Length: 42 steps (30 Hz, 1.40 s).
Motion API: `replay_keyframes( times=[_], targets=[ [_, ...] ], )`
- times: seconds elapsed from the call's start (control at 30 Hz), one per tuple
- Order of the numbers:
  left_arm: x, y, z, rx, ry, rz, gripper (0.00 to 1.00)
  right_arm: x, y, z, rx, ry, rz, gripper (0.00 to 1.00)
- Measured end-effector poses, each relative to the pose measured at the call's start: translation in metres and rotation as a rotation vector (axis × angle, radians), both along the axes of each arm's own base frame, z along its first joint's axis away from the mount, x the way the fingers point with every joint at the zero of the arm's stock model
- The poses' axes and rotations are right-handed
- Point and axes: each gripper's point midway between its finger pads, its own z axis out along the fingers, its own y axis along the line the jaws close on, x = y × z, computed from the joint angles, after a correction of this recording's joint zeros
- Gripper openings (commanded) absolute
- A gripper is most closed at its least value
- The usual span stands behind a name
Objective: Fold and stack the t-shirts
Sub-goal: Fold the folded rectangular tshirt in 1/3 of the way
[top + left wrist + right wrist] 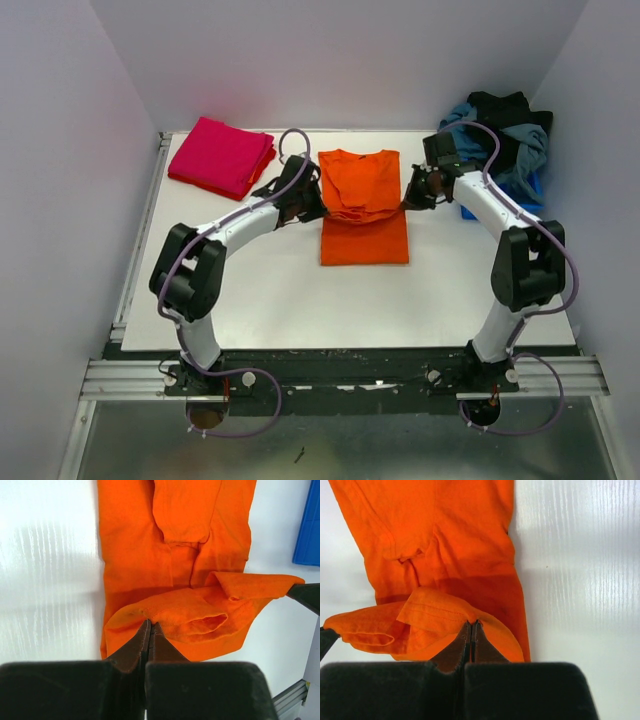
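Note:
The orange t-shirt (363, 205) lies mid-table, sleeves folded in, its near end lifted and doubling over toward the far end. My left gripper (310, 203) is shut on the shirt's left edge; in the left wrist view the closed tips (150, 625) pinch the orange hem (190, 617). My right gripper (412, 195) is shut on the right edge; its tips (471, 625) pinch a raised orange fold (435, 615). The magenta-pink t-shirt (222, 156) lies folded to a rectangle at the far left of the table.
A blue bin (522, 185) with a heap of dark and blue clothes (505, 130) stands at the far right; its blue edge shows in the left wrist view (307, 527). White walls enclose the table (280, 300).

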Motion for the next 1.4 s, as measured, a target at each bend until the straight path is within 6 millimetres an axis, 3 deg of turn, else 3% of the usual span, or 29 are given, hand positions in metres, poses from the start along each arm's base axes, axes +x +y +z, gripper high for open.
replay_keyframes(
  times=[0.07, 0.1, 0.13, 0.23, 0.27, 0.37, 0.43, 0.57, 0.63, 0.73, 0.83, 0.93, 1.1, 1.23, 1.4],
  targets=[
    [0.003, 0.000, -0.003, -0.001, 0.002, 0.001, 0.02, 0.003, -0.001, -0.002, -0.001, 0.004, -0.002, 0.23],
    [0.005, 0.000, -0.005, -0.001, 0.006, 0.000, 0.09, 0.005, 0.000, -0.004, 0.000, 0.006, -0.002, 0.34],
    [0.008, -0.002, -0.007, 0.000, 0.007, -0.003, 0.22, 0.007, 0.000, -0.004, 0.004, 0.006, -0.003, 0.54],
    [0.018, -0.005, -0.013, -0.005, 0.002, -0.005, 0.71, 0.020, -0.001, -0.006, 0.012, -0.004, -0.015, 0.80],
    [0.021, -0.004, -0.017, -0.001, -0.004, -0.010, 0.79, 0.025, -0.001, -0.007, 0.013, -0.010, -0.018, 0.82],
    [0.028, -0.002, -0.019, 0.001, -0.002, 0.000, 0.79, 0.028, -0.002, -0.004, 0.017, -0.032, -0.023, 0.81],
    [0.030, 0.001, -0.016, 0.013, -0.012, 0.000, 0.78, 0.024, -0.005, -0.002, 0.018, -0.052, -0.026, 0.74],
    [0.017, 0.016, -0.013, 0.033, -0.015, 0.010, 0.72, -0.013, -0.014, 0.003, 0.014, -0.075, -0.024, 0.57],
    [-0.001, 0.025, -0.014, 0.038, -0.004, 0.012, 0.72, -0.032, -0.018, 0.003, 0.014, -0.084, -0.020, 0.55],
    [-0.022, 0.035, -0.019, 0.040, 0.010, 0.014, 0.73, -0.057, -0.022, -0.011, 0.010, -0.062, -0.015, 0.55],
    [-0.039, 0.040, -0.027, 0.040, 0.029, 0.013, 0.65, -0.080, -0.026, -0.036, 0.002, -0.002, -0.010, 0.54],
    [-0.050, 0.035, -0.033, 0.035, 0.048, -0.007, 0.57, -0.097, -0.028, -0.054, -0.004, 0.051, -0.004, 0.46],
    [-0.066, 0.017, -0.040, 0.006, 0.062, -0.050, 0.47, -0.110, -0.026, -0.066, 0.012, 0.083, 0.010, 0.38],
    [-0.081, 0.017, -0.055, 0.011, 0.102, -0.058, 0.49, -0.111, -0.024, -0.068, 0.024, 0.084, 0.019, 0.38],
    [-0.081, 0.019, -0.056, 0.009, 0.103, -0.053, 0.50, -0.108, -0.020, -0.072, 0.037, 0.087, 0.027, 0.38]
  ],
)
